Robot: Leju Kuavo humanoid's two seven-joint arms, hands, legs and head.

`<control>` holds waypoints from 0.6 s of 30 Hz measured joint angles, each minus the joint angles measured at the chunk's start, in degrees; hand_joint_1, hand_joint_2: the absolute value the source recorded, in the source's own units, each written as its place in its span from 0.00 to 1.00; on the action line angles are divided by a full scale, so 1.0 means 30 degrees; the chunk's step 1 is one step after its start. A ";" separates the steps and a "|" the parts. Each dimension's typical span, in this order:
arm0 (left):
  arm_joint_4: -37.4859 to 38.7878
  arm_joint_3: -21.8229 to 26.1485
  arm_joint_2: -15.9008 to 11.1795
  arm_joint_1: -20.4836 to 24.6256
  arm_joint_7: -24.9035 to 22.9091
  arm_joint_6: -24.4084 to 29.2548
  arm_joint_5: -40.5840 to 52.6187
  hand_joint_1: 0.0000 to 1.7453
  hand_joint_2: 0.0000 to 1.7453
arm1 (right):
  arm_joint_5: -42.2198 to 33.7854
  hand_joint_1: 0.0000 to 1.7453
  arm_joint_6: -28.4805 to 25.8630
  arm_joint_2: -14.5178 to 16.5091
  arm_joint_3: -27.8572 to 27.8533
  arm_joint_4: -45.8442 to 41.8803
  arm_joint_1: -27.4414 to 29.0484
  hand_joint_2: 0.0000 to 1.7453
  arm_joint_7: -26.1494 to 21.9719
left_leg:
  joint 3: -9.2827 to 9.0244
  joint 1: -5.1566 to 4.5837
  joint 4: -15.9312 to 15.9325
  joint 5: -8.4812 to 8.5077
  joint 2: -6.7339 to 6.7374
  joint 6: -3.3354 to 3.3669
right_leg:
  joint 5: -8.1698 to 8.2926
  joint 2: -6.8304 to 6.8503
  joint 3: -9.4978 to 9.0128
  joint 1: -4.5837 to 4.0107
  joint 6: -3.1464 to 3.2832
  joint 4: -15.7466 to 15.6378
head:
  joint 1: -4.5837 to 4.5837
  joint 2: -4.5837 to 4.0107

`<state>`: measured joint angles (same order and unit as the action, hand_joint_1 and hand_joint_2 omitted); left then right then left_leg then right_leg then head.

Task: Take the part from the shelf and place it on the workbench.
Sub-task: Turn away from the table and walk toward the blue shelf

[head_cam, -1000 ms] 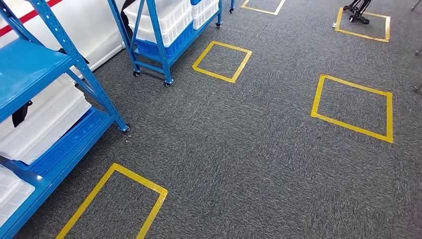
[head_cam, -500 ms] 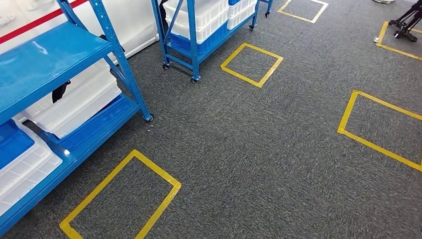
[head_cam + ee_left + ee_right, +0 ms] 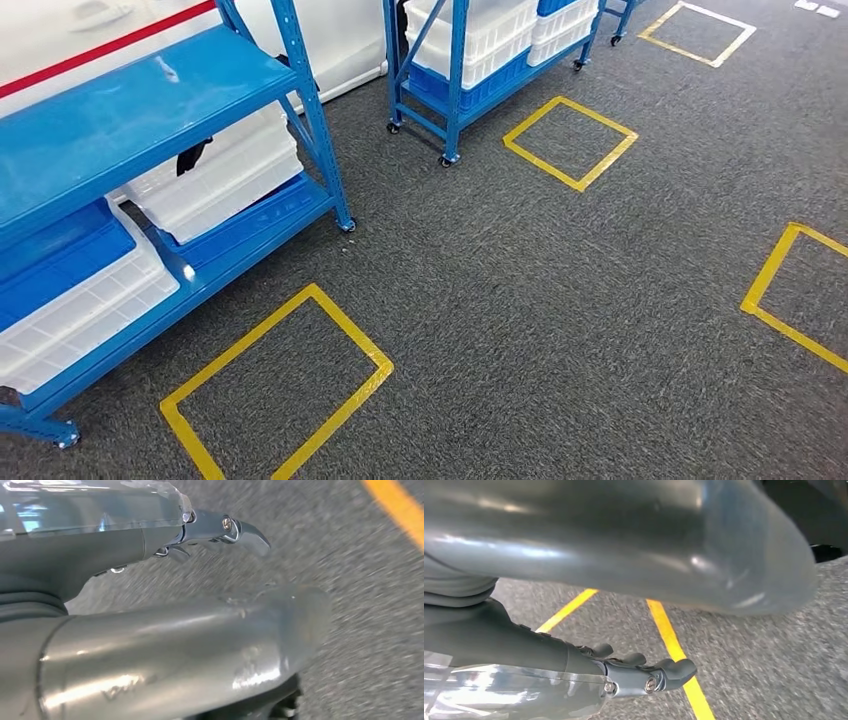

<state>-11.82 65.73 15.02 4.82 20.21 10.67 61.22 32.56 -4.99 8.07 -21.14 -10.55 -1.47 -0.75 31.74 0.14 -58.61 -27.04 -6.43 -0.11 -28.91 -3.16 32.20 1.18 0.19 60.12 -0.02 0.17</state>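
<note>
A blue metal shelf [image 3: 140,110] stands at the left of the head view. On its lower board sit white crates [image 3: 225,175] and a blue crate [image 3: 60,255], with a small dark thing [image 3: 192,155] beside the far white crate. I cannot tell which item is the part. My left hand [image 3: 115,550] hangs over grey carpet with its fingers [image 3: 240,530] stretched out, apart from the thumb, and nothing in it. My right hand [image 3: 524,645] hangs the same way, fingers [image 3: 669,672] out and holding nothing, above a yellow tape line.
A second blue shelf on wheels [image 3: 455,80] with white crates stands further back. Yellow tape squares mark the grey carpet in front of the near shelf [image 3: 280,390], by the wheeled shelf [image 3: 570,143] and at the right [image 3: 790,290]. A white wall with a red stripe [image 3: 100,50] runs behind.
The camera has turned: the whole scene has slid to the right, and more of the near shelf with its crates has come into the picture.
</note>
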 joint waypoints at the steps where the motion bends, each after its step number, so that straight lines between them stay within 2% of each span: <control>1: 0.0000 0.0049 -0.0004 -0.0011 -0.0160 -0.0133 -0.0011 0.00 0.00 | 0.0018 0.00 0.0049 0.0015 0.0000 0.0000 -0.0026 0.00 0.0013 | 0.0047 0.0036 -0.0004 -0.0007 -0.0096 -0.0096 | 0.0023 0.0208 -0.0011 0.0001 0.0134 -0.0025 | 0.0004 0.0000; 3: 0.0000 0.0124 -0.0011 -0.0018 -0.0302 -0.0348 -0.0051 0.00 0.00 | 0.0044 0.00 0.0107 0.0046 0.0000 0.0002 -0.0030 0.00 0.0038 | 0.0292 0.0040 -0.0537 -0.0381 0.0463 -0.0266 | 0.0061 0.0629 -0.0065 0.0003 0.0399 -0.0134 | 0.0088 0.0000; 5: 0.0000 0.0166 -0.0015 0.0022 -0.0413 -0.0434 -0.0067 0.00 0.00 | 0.0058 0.00 0.0113 0.0067 0.0000 0.0004 0.0023 0.00 0.0051 | 0.1190 0.0029 -0.2485 -0.1455 0.1470 -0.0405 | 0.0049 0.1126 -0.0092 -0.0034 0.0598 -0.0195 | 0.0230 0.0000; 7: 0.0000 0.0179 -0.0015 0.0034 -0.0504 -0.0434 -0.0035 0.00 0.00 | 0.0067 0.00 0.0118 0.0075 -0.0004 0.0004 0.0065 0.00 0.0051 | 0.2415 0.0070 -0.4958 -0.2480 0.1877 -0.0497 | 0.0007 0.1687 -0.0083 -0.0120 0.0695 -0.0192 | 0.0291 0.0000; 8: 0.0000 0.0182 -0.0015 0.0013 -0.0537 -0.0428 -0.0018 0.00 0.00 | 0.0067 0.00 0.0120 0.0075 -0.0006 0.0004 0.0070 0.00 0.0051 | 0.2688 0.0081 -0.5490 -0.2530 0.1941 -0.0502 | -0.0016 0.1950 -0.0089 -0.0153 0.0713 -0.0191 | 0.0295 0.0000; 9: 0.0000 0.0186 -0.0015 -0.0014 -0.0566 -0.0421 -0.0009 0.00 0.00 | 0.0069 0.00 0.0122 0.0077 -0.0007 0.0004 0.0064 0.00 0.0049 | 0.2633 0.0084 -0.5362 -0.2243 0.1998 -0.0481 | -0.0043 0.2202 -0.0110 -0.0181 0.0717 -0.0189 | 0.0300 0.0000; 10: 0.0000 0.0190 -0.0015 -0.0035 -0.0590 -0.0416 -0.0007 0.00 0.00 | 0.0071 0.00 0.0124 0.0080 -0.0007 0.0004 0.0054 0.00 0.0051 | 0.2184 0.0072 -0.4468 -0.1644 0.2107 -0.0425 | -0.0075 0.2423 -0.0154 -0.0201 0.0708 -0.0190 | 0.0300 0.0000; 11: 0.0000 0.0193 -0.0015 -0.0043 -0.0602 -0.0412 -0.0004 0.00 0.00 | 0.0075 0.00 0.0128 0.0087 -0.0007 0.0004 0.0047 0.00 0.0051 | 0.1471 0.0029 -0.3088 -0.0935 0.2463 -0.0317 | -0.0115 0.2626 -0.0220 -0.0220 0.0680 -0.0192 | 0.0302 0.0000; 12: 0.0000 0.0195 -0.0015 -0.0022 -0.0608 -0.0410 0.0000 0.00 0.00 | 0.0078 0.00 0.0129 0.0104 -0.0007 0.0004 0.0047 0.00 0.0049 | 0.0813 -0.0069 -0.1768 -0.0454 0.2929 -0.0200 | -0.0167 0.2821 -0.0283 -0.0266 0.0622 -0.0175 | 0.0299 0.0000; 13: 0.0000 0.0195 -0.0015 0.0016 -0.0606 -0.0412 0.0004 0.00 0.00 | 0.0080 0.00 0.0131 0.0120 -0.0007 0.0004 0.0050 0.00 0.0049 | 0.0342 -0.0171 -0.0786 -0.0151 0.3308 -0.0061 | -0.0215 0.3011 -0.0337 -0.0298 0.0543 -0.0166 | 0.0289 0.0000; 14: 0.0000 0.0195 -0.0015 0.0049 -0.0604 -0.0414 0.0007 0.00 0.00 | 0.0082 0.00 0.0133 0.0135 -0.0007 0.0004 0.0054 0.00 0.0047 | 0.0103 -0.0271 -0.0238 -0.0061 0.3583 0.0063 | -0.0253 0.3185 -0.0383 -0.0320 0.0454 -0.0163 | 0.0278 0.0000; 15: 0.0000 0.0195 -0.0015 0.0061 -0.0602 -0.0418 0.0013 0.00 0.00 | 0.0082 0.00 0.0137 0.0144 -0.0009 0.0004 0.0043 0.00 0.0047 | 0.0099 -0.0354 -0.0117 -0.0120 0.3532 0.0157 | -0.0281 0.3373 -0.0431 -0.0326 0.0356 -0.0180 | 0.0275 0.0000; 16: 0.0000 0.0195 -0.0015 0.0042 -0.0602 -0.0421 0.0022 0.00 0.00 | 0.0082 0.00 0.0140 0.0146 -0.0011 0.0004 0.0013 0.00 0.0047 | 0.0112 -0.0355 -0.0051 -0.0070 0.3296 0.0275 | -0.0300 0.3555 -0.0509 -0.0314 0.0255 -0.0221 | 0.0281 0.0000; 17: 0.0000 0.0197 -0.0013 0.0004 -0.0606 -0.0427 0.0035 0.00 0.00 | 0.0082 0.00 0.0144 0.0146 -0.0013 0.0000 -0.0019 0.00 0.0049 | 0.0044 -0.0305 0.0064 0.0004 0.3085 0.0374 | -0.0366 0.3536 -0.0584 -0.0283 0.0139 -0.0208 | 0.0277 0.0000; 18: 0.0000 0.0199 -0.0011 -0.0025 -0.0620 -0.0434 0.0058 0.00 0.00 | 0.0084 0.00 0.0149 0.0146 -0.0014 -0.0004 -0.0038 0.00 0.0049 | -0.0032 -0.0248 0.0191 0.0098 0.2855 0.0483 | -0.0565 0.3212 -0.0568 -0.0254 0.0026 -0.0020 | 0.0271 0.0000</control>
<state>-11.82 66.32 14.98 4.74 18.34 9.37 61.39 32.81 -4.54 8.51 -21.18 -10.56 -1.59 -0.61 31.64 -0.60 -58.04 -26.75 2.13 1.34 -30.61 6.47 30.50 0.41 0.27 60.06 0.79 0.17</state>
